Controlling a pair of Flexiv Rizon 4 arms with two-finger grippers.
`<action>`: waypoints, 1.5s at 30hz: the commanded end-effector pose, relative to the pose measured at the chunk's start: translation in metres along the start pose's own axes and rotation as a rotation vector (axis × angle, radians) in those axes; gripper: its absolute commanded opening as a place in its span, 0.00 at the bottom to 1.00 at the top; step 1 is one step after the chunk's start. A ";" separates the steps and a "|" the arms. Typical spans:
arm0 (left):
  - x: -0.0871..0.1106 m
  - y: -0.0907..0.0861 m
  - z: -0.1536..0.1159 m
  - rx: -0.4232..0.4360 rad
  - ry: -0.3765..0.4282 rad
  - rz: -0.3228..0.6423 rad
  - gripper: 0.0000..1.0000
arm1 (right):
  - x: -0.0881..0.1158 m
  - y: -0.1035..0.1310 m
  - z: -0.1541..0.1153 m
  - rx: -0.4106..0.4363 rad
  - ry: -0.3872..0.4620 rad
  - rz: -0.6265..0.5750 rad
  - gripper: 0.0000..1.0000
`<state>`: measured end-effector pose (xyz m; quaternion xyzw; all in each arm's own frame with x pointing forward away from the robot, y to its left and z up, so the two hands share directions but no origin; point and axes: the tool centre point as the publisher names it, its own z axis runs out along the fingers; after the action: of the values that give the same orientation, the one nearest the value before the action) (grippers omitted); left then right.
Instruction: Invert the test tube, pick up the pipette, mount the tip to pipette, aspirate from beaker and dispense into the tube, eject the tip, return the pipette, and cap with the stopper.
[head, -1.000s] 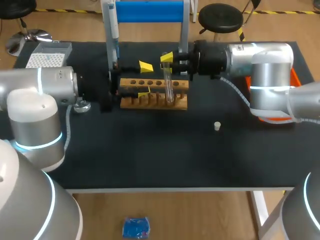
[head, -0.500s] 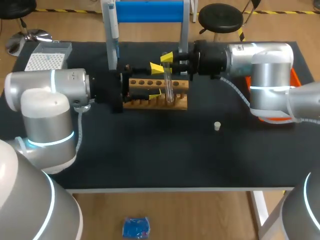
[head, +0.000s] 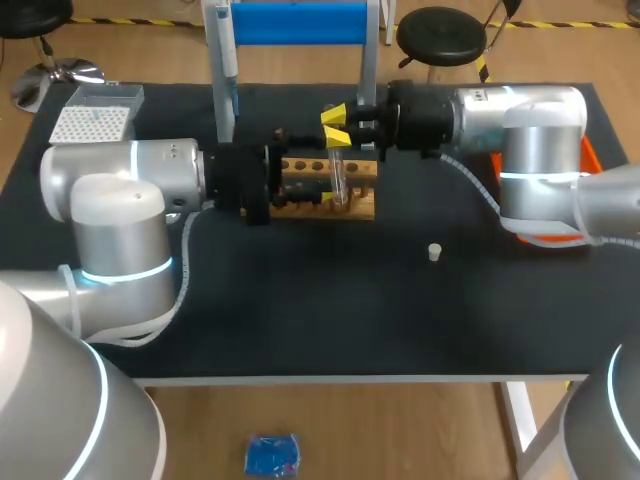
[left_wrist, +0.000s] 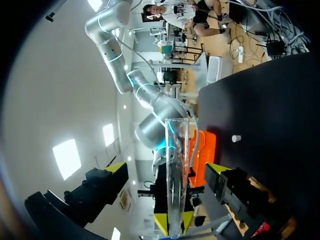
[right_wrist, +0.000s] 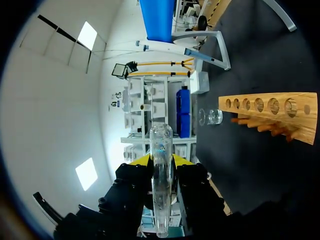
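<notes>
Holding the glass tube (right_wrist: 161, 195) by the wooden rack (head: 352, 208), right tool (right_wrist: 162, 161) clamped on it. My left tool (left_wrist: 165, 169) is wide open, same tube between its fingers. Stopper (head: 434, 252) sits apart on the counter (head: 330, 310).

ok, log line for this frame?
right tool: shut on test tube, out of rack | left tool: open, straddling tube, no contact | stopper: loose on table

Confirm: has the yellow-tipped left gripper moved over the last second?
Yes. The left gripper slid along the wooden tube rack toward the head view's right and now straddles the clear glass test tube, open.
</notes>
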<state>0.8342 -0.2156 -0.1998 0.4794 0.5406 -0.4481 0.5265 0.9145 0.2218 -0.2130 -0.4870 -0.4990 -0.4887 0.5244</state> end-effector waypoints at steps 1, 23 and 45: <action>0.001 0.001 0.002 0.009 0.008 -0.006 1.00 | 0.000 0.000 0.000 0.000 -0.002 -0.001 0.00; 0.001 0.003 -0.004 0.024 0.016 0.005 0.00 | 0.000 0.000 0.000 0.000 -0.002 -0.001 0.00; 0.001 -0.002 0.002 0.085 0.019 0.026 0.00 | 0.000 0.000 0.000 0.000 -0.002 -0.001 0.00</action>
<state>0.8326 -0.2173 -0.2035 0.5111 0.5204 -0.4592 0.5070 0.9132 0.2207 -0.2103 -0.4874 -0.4986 -0.4889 0.5242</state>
